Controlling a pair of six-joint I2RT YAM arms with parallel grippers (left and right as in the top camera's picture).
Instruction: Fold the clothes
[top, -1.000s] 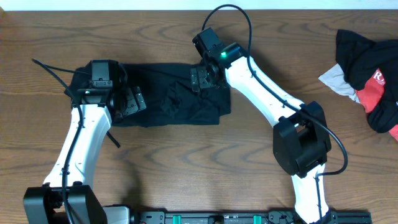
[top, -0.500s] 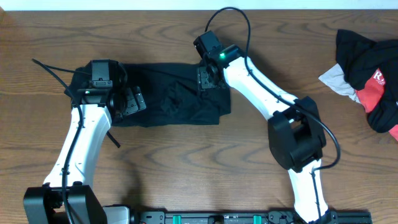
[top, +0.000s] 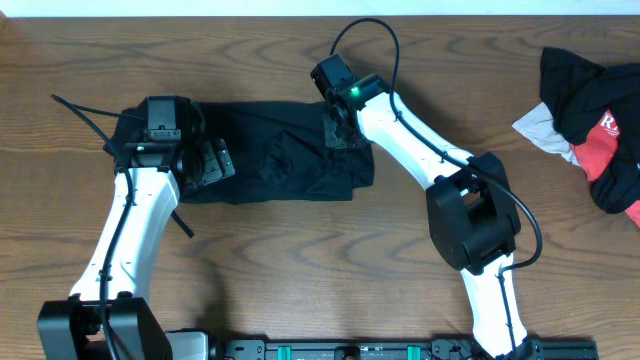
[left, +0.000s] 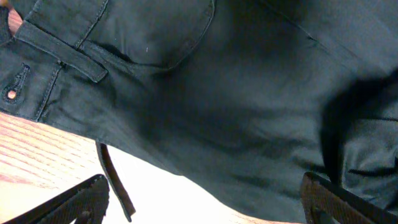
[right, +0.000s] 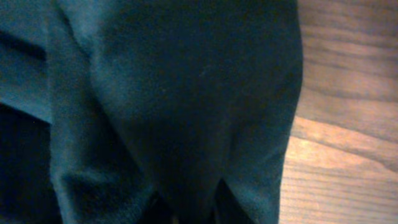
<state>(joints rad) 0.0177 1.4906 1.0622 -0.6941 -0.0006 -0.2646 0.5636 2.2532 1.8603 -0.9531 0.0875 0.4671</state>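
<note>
A brown wood-grain table (top: 300, 270), seen from above. Black trousers (top: 270, 150) lie bunched across its middle-left, already doubled into a rough rectangle. The left claw (top: 207, 162) hovers over the left end. The right claw (top: 340, 128) is down on the upper right corner. Far to the right, well apart, sit a black-and-red garment (top: 600, 130) and a small grey cloth (top: 538, 128).

Left wrist camera: the trousers fill the view, showing a waistband with a belt loop (left: 93, 65) and a thin cord (left: 117, 183) trailing onto the wood. The claw's fingers (left: 78, 200) stand at the two bottom corners, spread wide and holding nothing.

Right wrist camera: soft black cloth, very close, gathers into a ridge that runs down to where the jaws meet, with bare wood on the right. The claw looks pinched shut on this fold.

The cloth looks light, limp and easily wrinkled. It will likely sag and drag, not hold its shape. Corners and the firmer waistband seem the best places to grip, pinching all layers together.
</note>
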